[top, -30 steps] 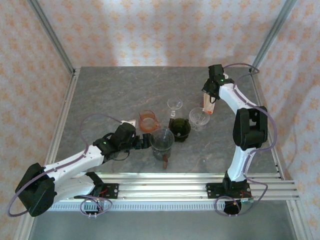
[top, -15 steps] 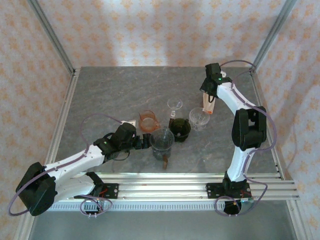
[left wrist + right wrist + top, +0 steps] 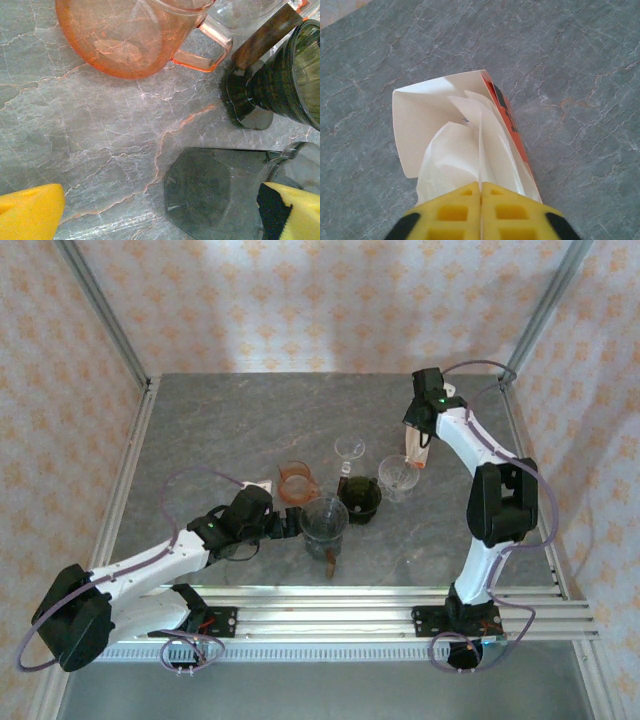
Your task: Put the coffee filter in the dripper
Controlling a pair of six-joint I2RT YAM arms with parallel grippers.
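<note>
Early going: the right gripper is pinched tight on the white paper coffee filter, which pokes from its open orange-and-white cardboard box. The left gripper gapes beside the smoky grey glass dripper. Lifting, carrying and seating the filter are all yet to do.

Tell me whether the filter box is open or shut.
Open. The box flap stands raised and white paper filters stick out the top, pinched by the right pincer.
</note>
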